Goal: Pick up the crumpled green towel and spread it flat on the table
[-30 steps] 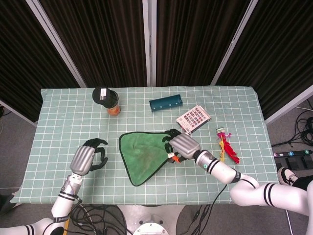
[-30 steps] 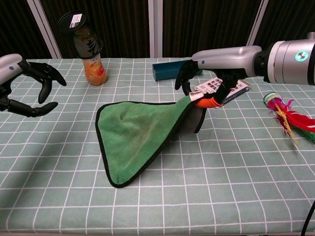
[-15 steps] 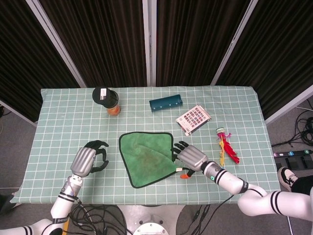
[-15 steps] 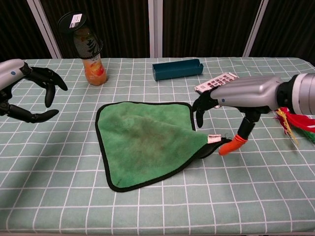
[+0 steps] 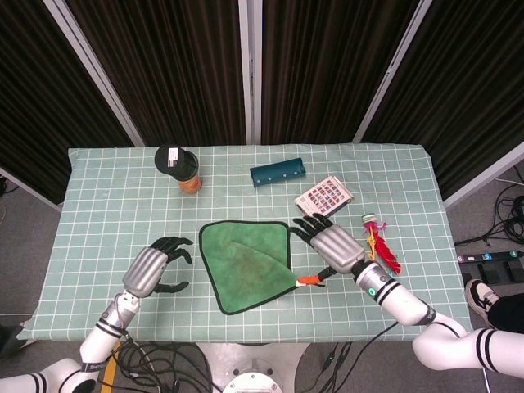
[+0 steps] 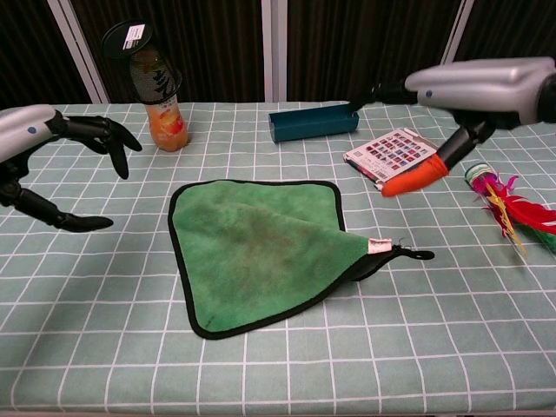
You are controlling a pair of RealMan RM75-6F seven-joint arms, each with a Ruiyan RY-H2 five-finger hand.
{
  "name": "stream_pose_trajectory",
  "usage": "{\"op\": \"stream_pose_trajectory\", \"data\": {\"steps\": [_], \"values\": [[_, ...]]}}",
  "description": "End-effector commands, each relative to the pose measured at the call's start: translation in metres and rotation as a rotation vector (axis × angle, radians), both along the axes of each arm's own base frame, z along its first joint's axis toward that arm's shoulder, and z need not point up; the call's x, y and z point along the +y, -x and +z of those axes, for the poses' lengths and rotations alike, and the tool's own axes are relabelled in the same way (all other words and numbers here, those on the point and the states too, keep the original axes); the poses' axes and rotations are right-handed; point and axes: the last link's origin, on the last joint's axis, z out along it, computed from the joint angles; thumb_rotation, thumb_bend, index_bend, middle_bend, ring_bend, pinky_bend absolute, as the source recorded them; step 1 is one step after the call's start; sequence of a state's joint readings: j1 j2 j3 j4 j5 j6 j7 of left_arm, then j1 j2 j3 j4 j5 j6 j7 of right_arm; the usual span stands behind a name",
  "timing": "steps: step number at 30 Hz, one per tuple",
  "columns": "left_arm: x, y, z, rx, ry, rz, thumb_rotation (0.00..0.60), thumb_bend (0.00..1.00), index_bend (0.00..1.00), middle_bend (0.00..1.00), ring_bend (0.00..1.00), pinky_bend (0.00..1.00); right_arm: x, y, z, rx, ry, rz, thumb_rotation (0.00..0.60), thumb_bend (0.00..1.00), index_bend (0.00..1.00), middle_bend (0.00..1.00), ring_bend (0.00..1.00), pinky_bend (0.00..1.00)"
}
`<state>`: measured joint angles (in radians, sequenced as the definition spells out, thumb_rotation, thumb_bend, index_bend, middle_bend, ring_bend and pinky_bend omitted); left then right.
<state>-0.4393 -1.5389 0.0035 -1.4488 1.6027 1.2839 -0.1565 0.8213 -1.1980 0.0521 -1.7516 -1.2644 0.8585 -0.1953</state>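
Note:
The green towel with its black hem lies spread on the checked tablecloth near the front middle. Its right corner, which carries a white label and a small loop, is slightly folded up. My right hand hovers above and just right of that corner, fingers spread, holding nothing; in the chest view the right hand is raised well off the cloth, its orange thumb tip pointing down. To the left of the towel, apart from it, my left hand is open above the table; the chest view shows the left hand with fingers apart.
A bottle of orange drink stands at the back left. Behind the towel lies a teal box. A printed card pack and a red and yellow feather toy lie to the right, close to my right hand.
My right hand drew the towel's corner to the right and laid it down, then let go and rose up and to the right. The left hand's fingers spread wider.

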Motion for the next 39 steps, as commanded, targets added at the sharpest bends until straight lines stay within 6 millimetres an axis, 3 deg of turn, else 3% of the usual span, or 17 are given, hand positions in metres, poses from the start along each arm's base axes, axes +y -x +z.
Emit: {"op": "stream_pose_trajectory", "data": {"steps": [1, 10, 23, 39], "values": [[-0.002, -0.003, -0.01, 0.009, 0.058, -0.104, 0.6, 0.2, 0.53, 0.35, 0.24, 0.24, -0.01, 0.003, 0.012, -0.036, 0.06, -0.027, 0.292, 0.0, 0.07, 0.01, 0.0, 0.0], [-0.007, -0.002, -0.043, 0.131, 0.129, -0.205, 0.6, 0.19, 0.53, 0.3, 0.2, 0.22, -0.022, 0.022, 0.027, -0.062, 0.138, -0.094, 0.347, 0.0, 0.07, 0.01, 0.0, 0.0], [-0.004, -0.007, -0.087, 0.234, 0.169, -0.194, 0.6, 0.2, 0.53, 0.28, 0.18, 0.21, -0.023, 0.036, 0.024, -0.058, 0.13, -0.131, 0.372, 0.0, 0.07, 0.01, 0.0, 0.0], [-0.003, -0.02, -0.111, 0.283, 0.187, -0.177, 0.6, 0.21, 0.53, 0.27, 0.18, 0.21, -0.025, 0.045, 0.026, -0.066, 0.138, -0.156, 0.384, 0.0, 0.07, 0.01, 0.0, 0.0]]}}
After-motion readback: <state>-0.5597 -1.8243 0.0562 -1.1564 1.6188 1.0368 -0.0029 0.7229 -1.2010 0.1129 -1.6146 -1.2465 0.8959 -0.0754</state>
